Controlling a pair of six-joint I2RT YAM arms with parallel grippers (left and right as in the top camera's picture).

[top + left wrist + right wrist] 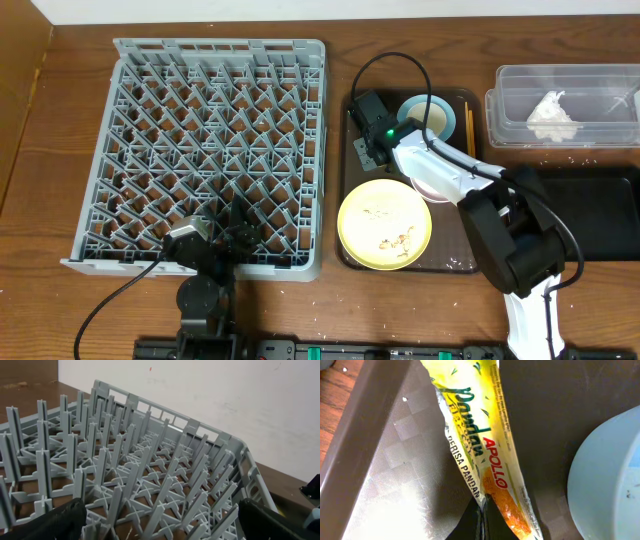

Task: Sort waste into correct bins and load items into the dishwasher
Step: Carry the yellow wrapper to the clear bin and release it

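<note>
My right jaws (481, 512) look pressed together, pinching the wrapper (475, 435) by its near end. Its long axis runs straight away from them over the tray (385, 485), with the bowl (610, 475) just beside it. The clear tub (510, 110) sits well apart on the bench. My left jaws (160, 522) are spread and empty over the rack (150, 460).

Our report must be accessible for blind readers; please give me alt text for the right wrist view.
A yellow-green snack wrapper printed APOLLO runs diagonally across the dark-brown tray, its lower edge pinched between the closed dark fingers of the right tool. A light-blue bowl shows at the right edge.
</note>
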